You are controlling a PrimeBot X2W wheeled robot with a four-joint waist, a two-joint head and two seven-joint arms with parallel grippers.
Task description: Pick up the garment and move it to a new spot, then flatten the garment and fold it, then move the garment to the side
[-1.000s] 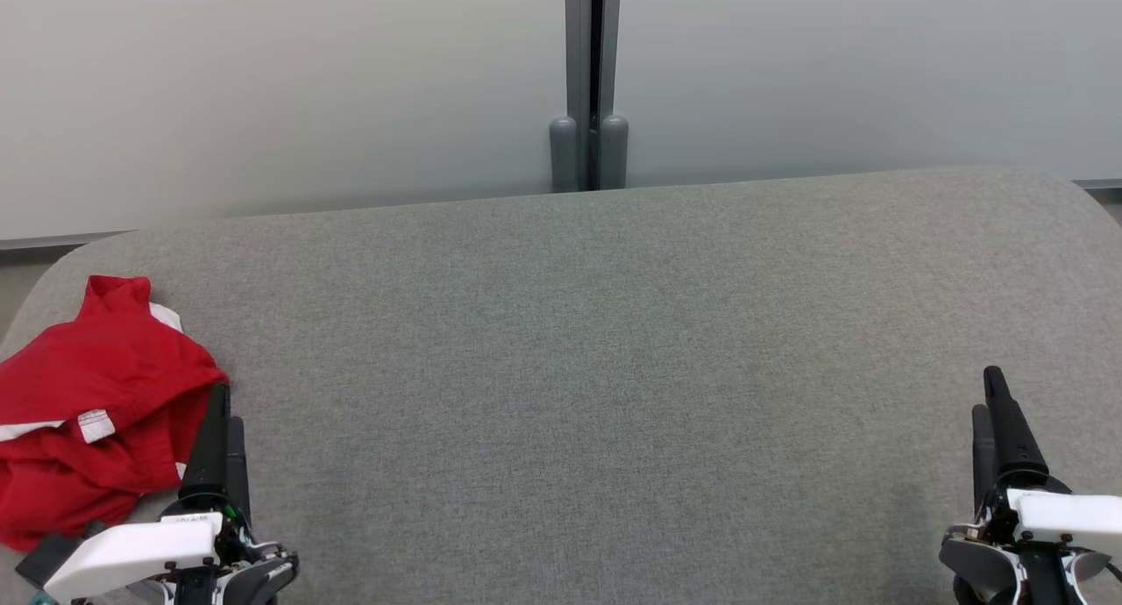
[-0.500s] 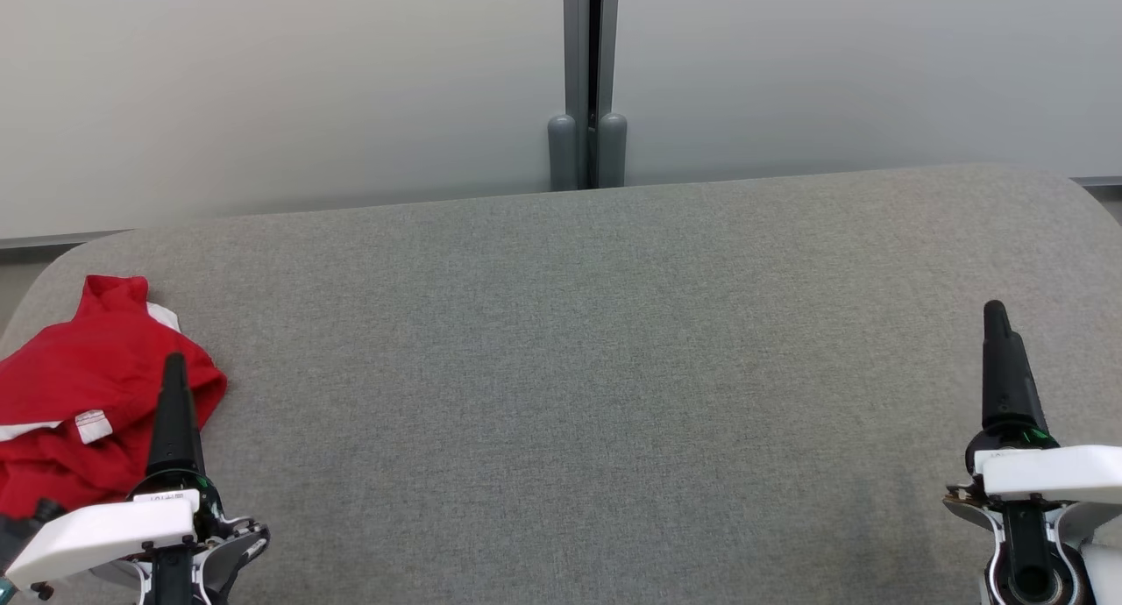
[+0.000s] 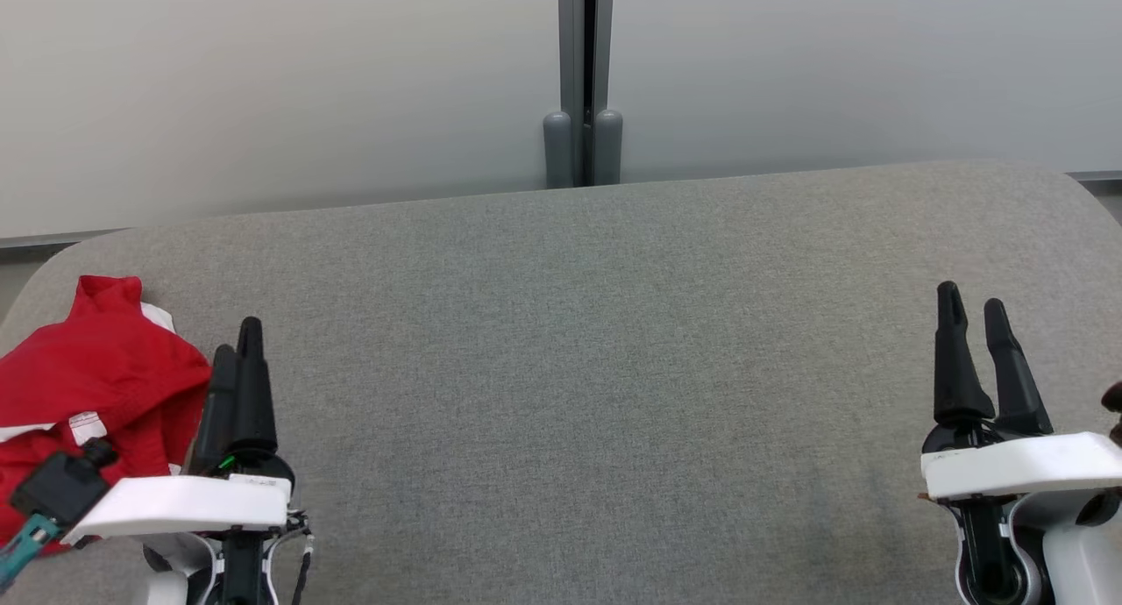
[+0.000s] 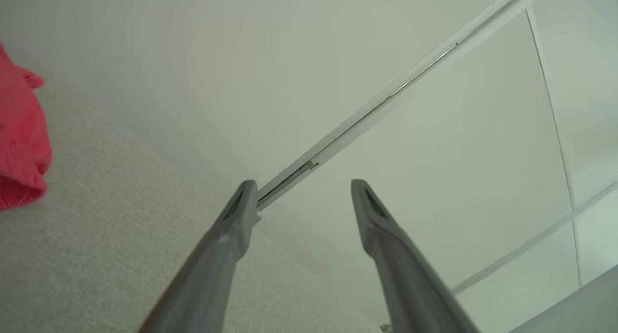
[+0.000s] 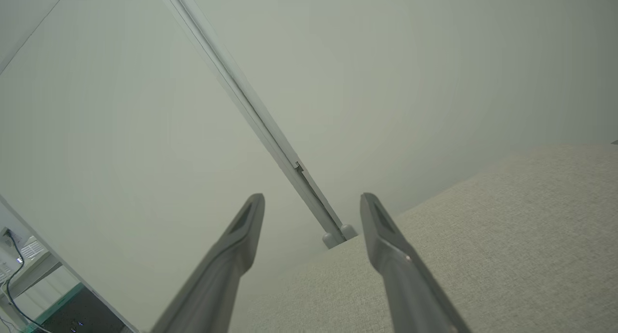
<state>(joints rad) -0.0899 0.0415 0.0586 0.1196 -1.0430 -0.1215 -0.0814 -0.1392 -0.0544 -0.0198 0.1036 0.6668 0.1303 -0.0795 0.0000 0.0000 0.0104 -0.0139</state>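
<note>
The garment (image 3: 96, 377) is a crumpled red heap with white trim and a small white tag, lying at the far left of the grey padded table (image 3: 578, 342). In the left wrist view a red edge of the garment (image 4: 21, 135) shows at the left border. My left gripper (image 3: 237, 342) hovers just right of the heap, open and empty, its fingers (image 4: 241, 212) pointing at the wall. My right gripper (image 3: 971, 305) stands open and empty near the table's right end, fingers (image 5: 251, 222) aimed at the wall too.
A pale wall with a grey vertical post (image 3: 583, 79) rises right behind the table's far edge. The table's rounded corners fall away at far left and far right. Grey fabric stretches wide between the two grippers.
Both arms have turned at the wrist, so the right gripper now shows two spread fingers. The left gripper swung over the garment's edge, then back to its right. The right gripper rose. The garment stayed put.
</note>
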